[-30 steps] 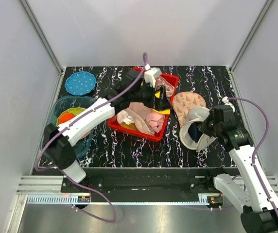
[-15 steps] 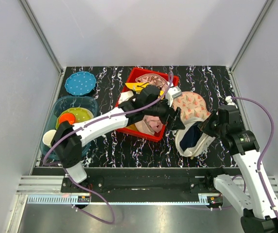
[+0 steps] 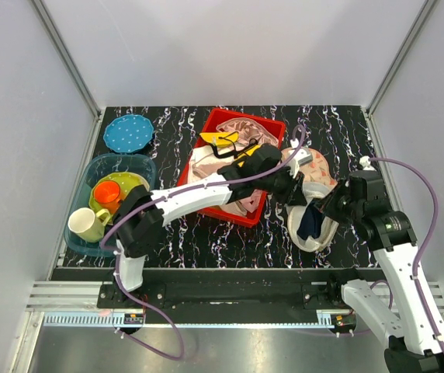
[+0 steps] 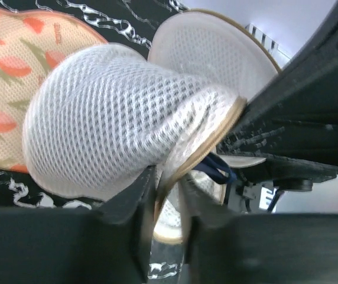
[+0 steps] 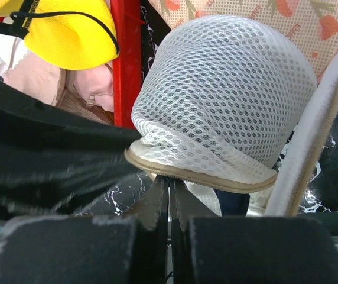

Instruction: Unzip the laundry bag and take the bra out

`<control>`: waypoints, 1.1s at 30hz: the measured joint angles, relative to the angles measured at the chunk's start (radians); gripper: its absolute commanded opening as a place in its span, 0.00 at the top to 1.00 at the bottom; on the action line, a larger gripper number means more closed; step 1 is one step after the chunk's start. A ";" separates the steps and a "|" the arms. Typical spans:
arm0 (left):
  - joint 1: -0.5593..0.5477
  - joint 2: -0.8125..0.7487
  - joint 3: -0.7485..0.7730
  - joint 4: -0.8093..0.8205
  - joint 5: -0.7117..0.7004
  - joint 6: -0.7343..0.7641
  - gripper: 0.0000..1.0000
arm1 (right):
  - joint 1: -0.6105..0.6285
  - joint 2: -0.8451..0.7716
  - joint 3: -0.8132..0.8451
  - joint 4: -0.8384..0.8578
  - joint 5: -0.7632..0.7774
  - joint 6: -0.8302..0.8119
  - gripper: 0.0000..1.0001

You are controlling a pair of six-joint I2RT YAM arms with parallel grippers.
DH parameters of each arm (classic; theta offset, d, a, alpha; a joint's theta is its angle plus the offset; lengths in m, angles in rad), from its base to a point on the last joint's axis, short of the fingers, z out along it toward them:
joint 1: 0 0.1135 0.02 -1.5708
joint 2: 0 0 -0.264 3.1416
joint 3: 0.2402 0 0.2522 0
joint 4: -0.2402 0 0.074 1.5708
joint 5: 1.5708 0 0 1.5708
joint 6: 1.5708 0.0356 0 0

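The laundry bag [image 3: 313, 225] is a cream mesh pouch lying right of the red bin, with its tan zip rim parted. Dark navy fabric of the bra [image 3: 309, 220] shows in the opening, and a navy strap [image 4: 217, 169] hangs out below the rim. My left gripper [image 3: 297, 193] reaches across from the left. In its wrist view its jaws [image 4: 168, 180] are shut on the bag's tan rim [image 4: 200, 151], under the bulging mesh [image 4: 110, 124]. My right gripper [image 3: 330, 203] is shut on the bag's edge [image 5: 198, 177] from the other side, its tips [image 5: 170, 182] under the mesh dome [image 5: 228, 83].
The red bin [image 3: 220, 211] holds pink garments and a yellow piece with black straps [image 3: 223, 140]. A peach patterned pad [image 3: 317, 165] lies behind the bag. At the left stand a blue tub [image 3: 84, 167] of cups and a blue dotted plate [image 3: 127, 132].
My left arm has swung from over the red bin rightward to the bag, and its jaws have gone from open to shut on the rim. The right gripper has kept its hold.
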 measured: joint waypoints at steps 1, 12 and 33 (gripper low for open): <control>0.001 0.013 0.015 0.000 -0.003 -0.007 1.00 | 0.000 -0.003 0.003 -0.002 0.000 0.000 1.00; 0.034 0.060 0.086 0.023 0.038 -0.118 1.00 | 0.000 -0.067 0.025 -0.079 -0.024 -0.004 1.00; 0.066 0.286 0.264 -0.041 -0.002 -0.341 1.00 | 0.000 -0.124 0.290 -0.120 -0.189 -0.051 1.00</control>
